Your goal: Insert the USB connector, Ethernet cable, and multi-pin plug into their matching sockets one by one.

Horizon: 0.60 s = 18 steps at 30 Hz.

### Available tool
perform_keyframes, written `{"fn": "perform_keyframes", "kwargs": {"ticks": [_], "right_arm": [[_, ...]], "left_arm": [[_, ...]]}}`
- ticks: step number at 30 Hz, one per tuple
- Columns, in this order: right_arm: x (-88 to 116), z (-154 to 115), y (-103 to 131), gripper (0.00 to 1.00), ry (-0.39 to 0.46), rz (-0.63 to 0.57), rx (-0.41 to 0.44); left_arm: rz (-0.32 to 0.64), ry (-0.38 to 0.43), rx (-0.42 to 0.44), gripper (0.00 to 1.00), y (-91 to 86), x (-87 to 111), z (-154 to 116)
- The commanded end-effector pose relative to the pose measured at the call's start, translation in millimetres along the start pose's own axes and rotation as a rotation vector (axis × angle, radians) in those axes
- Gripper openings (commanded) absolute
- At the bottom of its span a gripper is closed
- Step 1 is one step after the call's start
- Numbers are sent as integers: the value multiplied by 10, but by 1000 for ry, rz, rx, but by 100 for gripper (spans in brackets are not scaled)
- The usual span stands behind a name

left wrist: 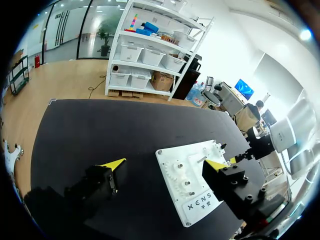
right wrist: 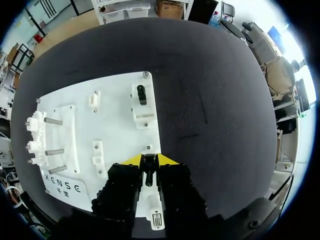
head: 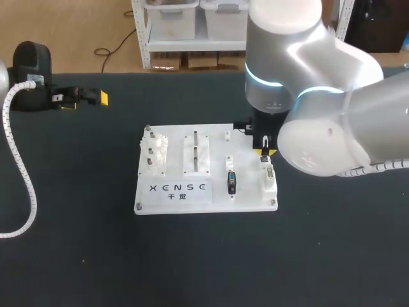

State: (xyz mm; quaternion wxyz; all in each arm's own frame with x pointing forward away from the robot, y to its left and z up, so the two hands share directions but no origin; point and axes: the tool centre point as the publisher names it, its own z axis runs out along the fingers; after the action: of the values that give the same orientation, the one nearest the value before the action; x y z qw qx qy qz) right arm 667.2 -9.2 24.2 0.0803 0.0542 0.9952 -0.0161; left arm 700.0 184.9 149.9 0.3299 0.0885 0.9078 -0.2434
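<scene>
At the right edge of the board (head: 246,193), right gripper (right wrist: 149,161) clamps a dark plug (right wrist: 148,176); left gripper (left wrist: 165,164) gapes wide.

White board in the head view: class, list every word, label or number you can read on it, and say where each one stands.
"XENSE": large dark letters along the front strip of the white board.
Two small characters directly beneath those letters: too small to read with certainty.
No other print on the board can be read.
</scene>
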Motion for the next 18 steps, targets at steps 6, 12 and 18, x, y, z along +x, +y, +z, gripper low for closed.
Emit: {"fn": "perform_keyframes", "kwargs": {"ticks": [6, 12, 18], "right_arm": [[16, 98, -12, 0, 14, 10, 15], [28, 180, -18, 0, 35, 19, 29], [17, 152, -26, 40, 20, 15, 50]], "left_arm": [[0, 0, 0, 100, 0, 0, 0], [0, 0, 0, 100, 0, 0, 0], [0, 0, 0, 100, 0, 0, 0]]}}
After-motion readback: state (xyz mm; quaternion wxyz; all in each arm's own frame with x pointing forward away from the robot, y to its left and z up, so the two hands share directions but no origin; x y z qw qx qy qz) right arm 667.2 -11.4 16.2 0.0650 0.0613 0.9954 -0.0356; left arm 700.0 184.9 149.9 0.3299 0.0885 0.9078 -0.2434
